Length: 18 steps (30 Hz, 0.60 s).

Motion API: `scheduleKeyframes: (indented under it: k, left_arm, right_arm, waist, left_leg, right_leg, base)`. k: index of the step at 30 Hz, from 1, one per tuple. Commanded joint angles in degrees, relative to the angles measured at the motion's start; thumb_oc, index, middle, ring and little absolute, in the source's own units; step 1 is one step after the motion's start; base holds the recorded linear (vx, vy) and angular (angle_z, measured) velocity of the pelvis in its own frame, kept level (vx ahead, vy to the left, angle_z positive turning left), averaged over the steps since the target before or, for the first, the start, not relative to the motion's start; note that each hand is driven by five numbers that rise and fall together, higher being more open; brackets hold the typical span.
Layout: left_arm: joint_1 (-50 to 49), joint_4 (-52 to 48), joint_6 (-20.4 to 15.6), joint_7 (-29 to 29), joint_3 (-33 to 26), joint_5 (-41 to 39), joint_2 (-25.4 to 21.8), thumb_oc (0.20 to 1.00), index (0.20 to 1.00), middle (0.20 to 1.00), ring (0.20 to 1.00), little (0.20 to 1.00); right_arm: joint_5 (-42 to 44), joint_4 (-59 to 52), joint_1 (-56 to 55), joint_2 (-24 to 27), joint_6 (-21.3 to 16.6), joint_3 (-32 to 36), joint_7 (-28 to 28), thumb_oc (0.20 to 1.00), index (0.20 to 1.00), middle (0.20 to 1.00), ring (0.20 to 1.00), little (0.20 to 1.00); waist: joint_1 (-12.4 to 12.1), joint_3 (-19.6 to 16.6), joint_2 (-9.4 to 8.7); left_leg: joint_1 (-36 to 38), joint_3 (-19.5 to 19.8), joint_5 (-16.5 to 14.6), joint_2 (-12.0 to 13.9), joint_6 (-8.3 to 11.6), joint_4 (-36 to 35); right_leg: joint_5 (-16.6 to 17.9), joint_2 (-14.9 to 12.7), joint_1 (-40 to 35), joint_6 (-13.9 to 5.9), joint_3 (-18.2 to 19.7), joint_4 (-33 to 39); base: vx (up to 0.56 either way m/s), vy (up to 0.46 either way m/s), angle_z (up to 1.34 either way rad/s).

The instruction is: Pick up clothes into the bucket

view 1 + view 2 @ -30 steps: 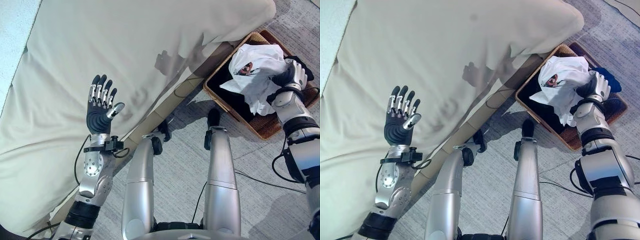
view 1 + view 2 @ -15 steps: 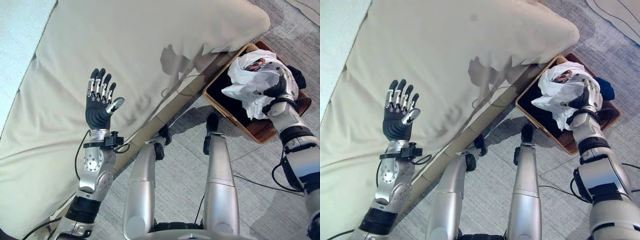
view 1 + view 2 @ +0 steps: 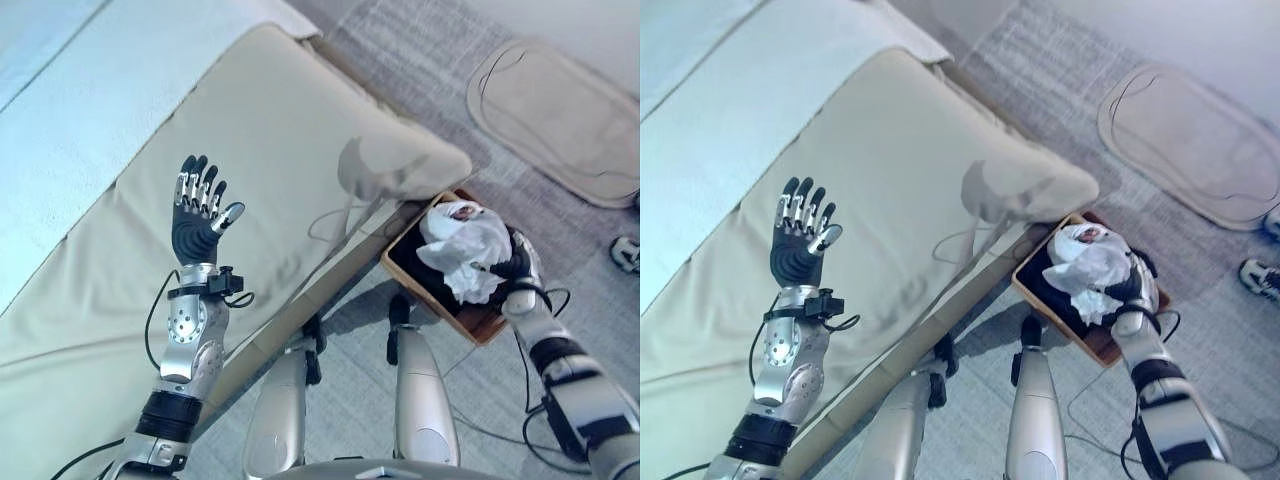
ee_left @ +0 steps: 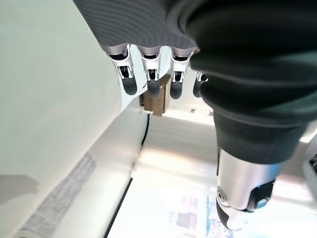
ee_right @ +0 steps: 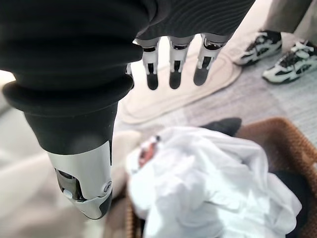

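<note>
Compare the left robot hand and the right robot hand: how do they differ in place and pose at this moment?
The left robot hand is raised over the beige bed cover, fingers pointing forward; the right robot hand is low, over the woven basket. The left is far from any clothes; the right is just above the white garment in the basket. Both are open, with straight fingers, and hold nothing.
</note>
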<state>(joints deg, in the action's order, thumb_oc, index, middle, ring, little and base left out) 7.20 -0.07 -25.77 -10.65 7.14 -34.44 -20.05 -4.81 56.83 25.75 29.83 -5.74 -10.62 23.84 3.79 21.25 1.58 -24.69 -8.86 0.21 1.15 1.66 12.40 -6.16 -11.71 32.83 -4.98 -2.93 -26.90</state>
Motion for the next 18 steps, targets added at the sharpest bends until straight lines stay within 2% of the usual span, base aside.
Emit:
scheduleKeyframes:
  k: [1, 5, 6, 9, 11, 16, 18]
  left_arm:
    - [-1.4, -1.0, -2.6, 1.9, -3.1, 3.4, -0.6, 1.0, 1.0, 1.0, 1.0, 1.0]
    - [-2.6, 0.1, -2.2, 2.8, -3.5, 3.9, -0.9, 1.0, 1.0, 1.0, 1.0, 1.0]
    - [-3.7, 0.3, -1.9, 3.6, -3.5, 4.1, -0.9, 1.0, 1.0, 1.0, 1.0, 1.0]
    - [-5.0, 1.0, -1.5, 3.8, -3.2, 4.8, -0.6, 1.0, 1.0, 1.0, 1.0, 1.0]
    - [-6.8, 2.4, -0.5, 4.5, -2.7, 6.2, -0.4, 1.0, 1.0, 1.0, 1.0, 1.0]
    - [-9.1, 4.5, 0.8, 5.3, -2.2, 6.8, 0.8, 1.0, 1.0, 1.0, 1.0, 1.0]
    - [-10.4, 5.8, 1.8, 6.8, -1.6, 6.4, 1.4, 1.0, 1.0, 1.0, 1.0, 1.0]
  right_arm:
    - [2.5, -4.7, -2.4, -1.2, -3.7, 2.4, -0.2, 1.0, 1.0, 1.0, 1.0, 1.0]
    - [2.1, -12.1, -6.0, -2.8, -5.2, 3.2, -0.7, 1.0, 1.0, 1.0, 1.0, 1.0]
    - [2.6, -15.7, -8.5, -4.0, -6.8, 4.0, -1.2, 1.0, 1.0, 1.0, 1.0, 1.0]
    - [4.9, -20.1, -11.1, -5.8, -8.6, 4.9, -2.0, 1.0, 1.0, 1.0, 1.0, 1.0]
    - [9.9, -25.4, -15.0, -8.3, -11.2, 5.5, -5.5, 1.0, 1.0, 1.0, 1.0, 1.0]
    - [18.3, -30.8, -19.5, -11.4, -13.1, 6.0, -10.0, 1.0, 1.0, 1.0, 1.0, 1.0]
    - [22.7, -33.3, -22.4, -13.2, -13.2, 4.3, -14.0, 1.0, 1.0, 1.0, 1.0, 1.0]
  waist:
    - [0.4, -0.6, -1.75]
    - [0.5, -2.1, -2.63]
    - [0.4, -3.6, -3.03]
    - [0.4, -4.6, -3.27]
    - [0.2, -6.9, -3.71]
    - [0.1, -9.7, -4.49]
    - [-0.2, -11.6, -4.84]
  left_leg:
    - [2.6, 2.2, -3.3, 1.0, 0.72, 1.3]
    - [6.8, 2.7, -2.0, 1.6, 1.18, -2.2]
    - [9.3, 3.0, -1.5, 1.8, 1.35, -4.5]
    - [12.1, 3.5, -0.6, 2.1, 1.52, -6.9]
    - [15.3, 4.0, 0.6, 2.5, 1.8, -10.1]
    - [20.0, 4.1, 1.9, 3.3, 2.09, -14.2]
    - [22.2, 4.6, 2.7, 3.5, 2.44, -16.5]
  right_leg:
    - [10.9, -3.2, -6.6, -4.01, -1.9, 12.9]
    - [11.4, -2.9, -11.2, -4.22, -3.5, 16.0]
    - [11.5, -2.4, -13.8, -4.39, -4.4, 17.7]
    - [11.5, -1.8, -16.8, -4.51, -5.2, 19.2]
    - [11.3, -0.9, -20.1, -4.75, -6.6, 21.4]
    - [11.5, 0.0, -24.5, -5.02, -8.2, 24.0]
    - [11.3, 0.3, -26.7, -5.04, -9.1, 24.5]
  base:
    - [0.1, -0.052, 0.12]
    - [0.09, -0.033, 0.11]
    - [0.14, -0.034, 0.04]
    - [0.13, -0.019, 0.12]
    - [0.12, -0.011, 0.09]
    - [0.09, 0.001, 0.16]
    - [0.08, 0.012, 0.06]
